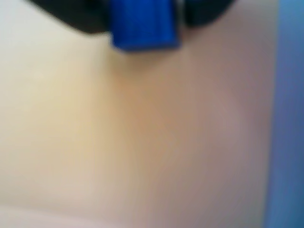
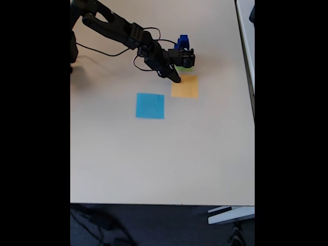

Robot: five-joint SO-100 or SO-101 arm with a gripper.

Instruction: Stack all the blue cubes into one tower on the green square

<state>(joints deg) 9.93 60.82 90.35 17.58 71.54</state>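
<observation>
- Pale beige surface (image 2: 154, 154) fills the foreground of the fixed view, bare up to its near edge, with dark floor and cables below that edge.
- Farther in, a light blue square (image 2: 150, 105) lies flat; just beyond it and to the right sits an orange square (image 2: 185, 86).
- Behind the orange square, the black arm (image 2: 123, 31) reaches in from the upper left, its gripper (image 2: 180, 60) hanging over a sliver of the green square (image 2: 185, 68).
- Dark blue cubes (image 2: 182, 43) rise behind the wrist as a short tower, standing at the green square's spot; how many are stacked cannot be made out.
- In the blurred wrist view, one blue cube (image 1: 144, 26) sits between the dark jaws, which appear to pinch it from both sides; contact itself is too soft to confirm.
- Judged from both views, the tower lies slightly beyond the jaws, so the coming move looks like a lift and a short move across to set the cube on top.
- Most of the green square is hidden by the wrist, and a light blue strip crosses the wrist view's right edge.
</observation>
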